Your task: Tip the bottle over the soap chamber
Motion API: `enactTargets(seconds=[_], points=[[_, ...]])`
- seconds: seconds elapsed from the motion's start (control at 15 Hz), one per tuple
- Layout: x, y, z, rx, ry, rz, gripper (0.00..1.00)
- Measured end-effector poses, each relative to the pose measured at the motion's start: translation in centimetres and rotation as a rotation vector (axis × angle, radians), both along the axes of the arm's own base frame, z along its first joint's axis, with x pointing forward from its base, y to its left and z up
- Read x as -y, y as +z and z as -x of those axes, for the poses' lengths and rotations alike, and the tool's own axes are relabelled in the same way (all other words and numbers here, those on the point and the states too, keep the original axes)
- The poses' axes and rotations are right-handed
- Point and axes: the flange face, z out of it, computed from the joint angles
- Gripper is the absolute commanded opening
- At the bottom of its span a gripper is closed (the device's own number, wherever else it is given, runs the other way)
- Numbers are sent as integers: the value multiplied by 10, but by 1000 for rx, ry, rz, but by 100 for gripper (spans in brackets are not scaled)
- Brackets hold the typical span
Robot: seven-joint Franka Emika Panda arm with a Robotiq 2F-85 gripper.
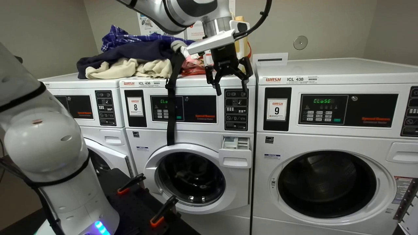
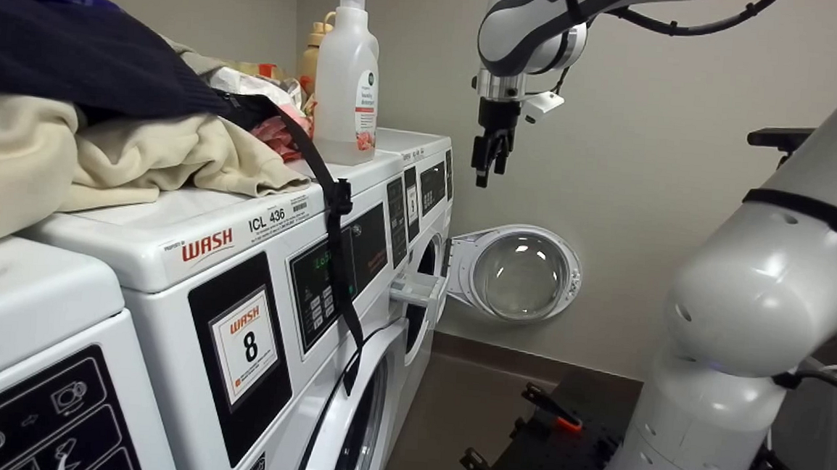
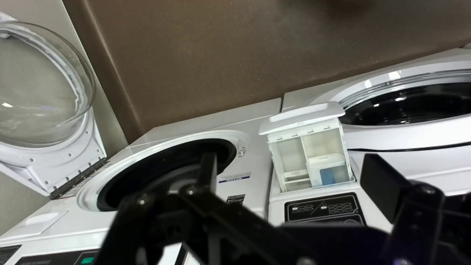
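Observation:
The bottle (image 2: 340, 88) is a translucent white detergent jug with a red-banded label. It stands upright on top of washer 8, near its front edge, with a clear cap on top. In an exterior view it is mostly hidden behind my wrist. The soap chamber (image 1: 235, 157) is a white drawer pulled out of washer 8. It also shows in an exterior view (image 2: 419, 291) and in the wrist view (image 3: 289, 152), with open compartments and a blue insert. My gripper (image 1: 231, 90) (image 2: 490, 175) is open and empty, pointing down, above and in front of the drawer, apart from the bottle.
A clothes pile (image 1: 130, 58) lies on the washers beside the bottle, with a black strap (image 1: 171, 111) hanging down the front. A tan flask (image 2: 312, 54) stands behind the bottle. A round washer door (image 2: 521, 274) hangs open. Black clamps (image 1: 163, 210) sit on my base table.

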Motion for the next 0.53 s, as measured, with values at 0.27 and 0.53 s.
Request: enactTargets(seconds=[0.27,0.53], points=[[38,19,-7,41,68,22,100],[64,34,-34,91,216,16,100]])
